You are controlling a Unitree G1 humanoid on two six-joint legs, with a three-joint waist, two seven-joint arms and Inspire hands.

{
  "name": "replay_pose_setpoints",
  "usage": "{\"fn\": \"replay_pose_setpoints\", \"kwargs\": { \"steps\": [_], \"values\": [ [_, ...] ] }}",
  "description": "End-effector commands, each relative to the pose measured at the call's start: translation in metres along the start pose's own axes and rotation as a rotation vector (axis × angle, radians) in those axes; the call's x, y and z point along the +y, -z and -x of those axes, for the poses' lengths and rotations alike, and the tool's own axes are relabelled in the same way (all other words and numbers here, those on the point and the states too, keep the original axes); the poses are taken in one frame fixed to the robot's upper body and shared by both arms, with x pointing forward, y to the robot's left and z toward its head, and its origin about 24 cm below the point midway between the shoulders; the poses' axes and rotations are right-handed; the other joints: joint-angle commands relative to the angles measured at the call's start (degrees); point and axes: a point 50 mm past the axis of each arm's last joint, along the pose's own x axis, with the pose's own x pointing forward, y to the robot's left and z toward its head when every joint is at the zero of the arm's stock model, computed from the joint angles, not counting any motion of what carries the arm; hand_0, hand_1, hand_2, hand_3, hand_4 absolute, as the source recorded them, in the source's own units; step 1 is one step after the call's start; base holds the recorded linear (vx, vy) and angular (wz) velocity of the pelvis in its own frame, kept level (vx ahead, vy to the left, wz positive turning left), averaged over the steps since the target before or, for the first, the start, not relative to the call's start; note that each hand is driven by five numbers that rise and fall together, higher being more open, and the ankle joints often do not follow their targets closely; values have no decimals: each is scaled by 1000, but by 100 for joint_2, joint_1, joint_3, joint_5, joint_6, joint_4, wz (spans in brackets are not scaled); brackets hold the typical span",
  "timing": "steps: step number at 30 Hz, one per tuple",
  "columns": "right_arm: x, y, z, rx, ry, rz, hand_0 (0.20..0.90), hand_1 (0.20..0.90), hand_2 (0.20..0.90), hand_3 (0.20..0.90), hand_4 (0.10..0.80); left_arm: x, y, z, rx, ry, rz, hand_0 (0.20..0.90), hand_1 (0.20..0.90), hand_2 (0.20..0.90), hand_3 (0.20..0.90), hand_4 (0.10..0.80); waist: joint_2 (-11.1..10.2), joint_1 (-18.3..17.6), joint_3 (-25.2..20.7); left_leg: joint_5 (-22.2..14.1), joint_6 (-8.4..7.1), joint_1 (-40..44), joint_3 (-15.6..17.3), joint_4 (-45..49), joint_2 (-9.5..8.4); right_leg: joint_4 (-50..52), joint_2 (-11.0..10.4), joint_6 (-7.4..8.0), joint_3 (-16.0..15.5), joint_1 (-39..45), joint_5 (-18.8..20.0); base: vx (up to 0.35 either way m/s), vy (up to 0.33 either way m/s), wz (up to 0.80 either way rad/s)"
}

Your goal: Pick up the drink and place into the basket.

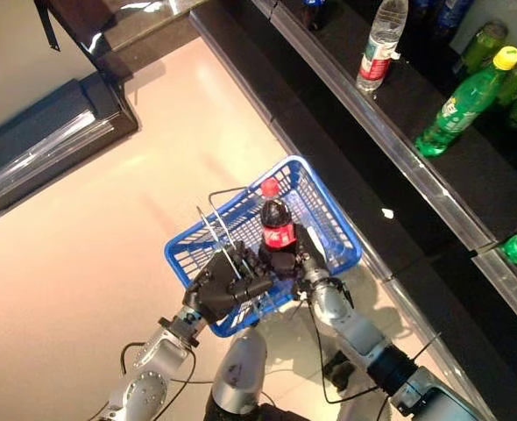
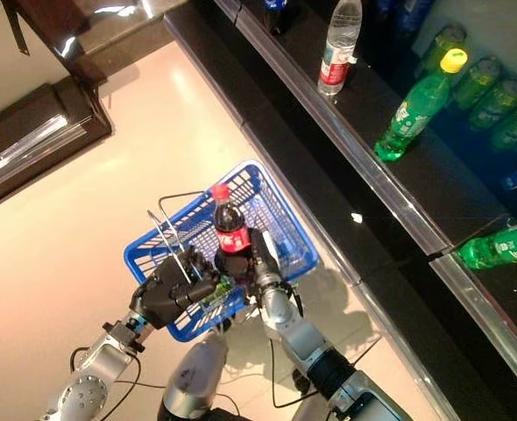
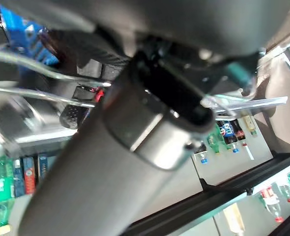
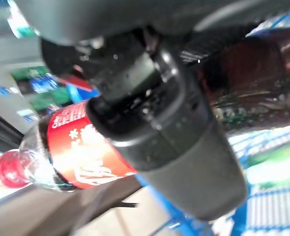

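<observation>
Holding hand: right hand [image 1: 304, 263] is curled round the cola bottle [image 1: 276, 224], clamped on its lower body.
Bottle position: it is held upright, red cap up, over the blue basket [image 1: 324, 206], within the rim.
Left hand [image 1: 228, 282]: fingers are closed on the wire handles [image 1: 215, 230] at the basket's near side.
Edges: a shelf ledge [image 1: 407, 153] runs just beside the basket's right side.
Open room: pale floor [image 1: 92, 237] lies to the left.
</observation>
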Motion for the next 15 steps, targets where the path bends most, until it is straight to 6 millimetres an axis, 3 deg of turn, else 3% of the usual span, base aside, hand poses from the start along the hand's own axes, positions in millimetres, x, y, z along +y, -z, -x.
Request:
{"fn": "replay_pose_setpoints", "kwargs": {
  "steps": [1,9,13,15],
  "values": [
    [30,-62,-11,-301,-72,-62,300,300,300,200,100,-92,-63,-19,-314,616,-110,300,300,300,200,100,30,8,-416,336,483,-476,-6,422,-438,41,250,-199,99,710,-334,0,0,0],
    [14,-9,-20,-104,-38,89,300,300,300,200,100,-95,-61,-18,-278,676,-84,300,300,300,200,100,73,159,-396,332,482,-522,-89,412,-469,13,231,-205,-33,752,-333,13,-24,6],
    [6,10,-21,15,-5,2,300,300,300,200,100,-96,-60,-18,-263,678,-92,300,300,300,200,100,82,195,-358,336,478,-532,-109,407,-457,22,242,-212,-60,750,-333,10,-21,4],
    [5,19,-20,85,26,-145,300,300,300,200,100,-97,-62,-19,-260,675,-96,300,300,300,200,100,85,202,-327,338,480,-542,-112,418,-455,43,247,-216,-67,741,-335,0,0,0]
  ]
}}
